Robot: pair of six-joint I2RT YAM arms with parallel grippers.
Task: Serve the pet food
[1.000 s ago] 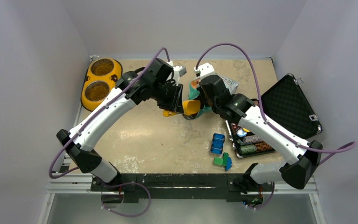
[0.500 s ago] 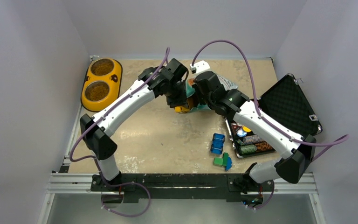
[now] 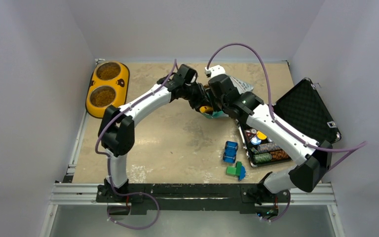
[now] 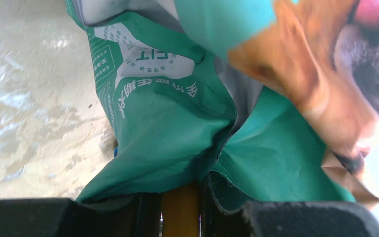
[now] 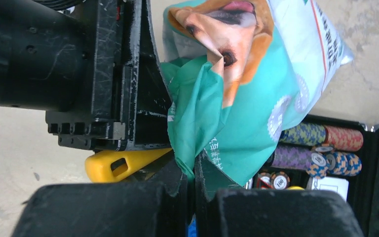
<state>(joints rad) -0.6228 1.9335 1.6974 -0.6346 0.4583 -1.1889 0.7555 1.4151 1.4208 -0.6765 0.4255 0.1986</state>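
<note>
The teal-green pet food bag (image 3: 235, 89) with an orange dog picture lies at the table's back middle. It also shows in the left wrist view (image 4: 177, 123) and in the right wrist view (image 5: 242, 98). My left gripper (image 3: 200, 102) is shut on the handle of a yellow scoop (image 4: 180, 210), whose front end is hidden inside the bag's mouth. The handle shows in the right wrist view (image 5: 121, 164). My right gripper (image 5: 193, 190) is shut on the bag's teal edge and holds it up. Brown kibble (image 3: 102, 96) lies in both cups of the yellow double bowl (image 3: 122, 82) at the back left.
An open black case (image 3: 307, 111) stands at the right, with stacked poker chips (image 3: 265, 150) in its tray. A blue toy (image 3: 230, 151) and a green and blue toy (image 3: 236, 170) lie to the left of the case. White walls enclose the table.
My left arm has stretched right and back, and the yellow scoop has gone into the bag's mouth. Only a small part of it shows now. My right gripper keeps its hold on the bag.
</note>
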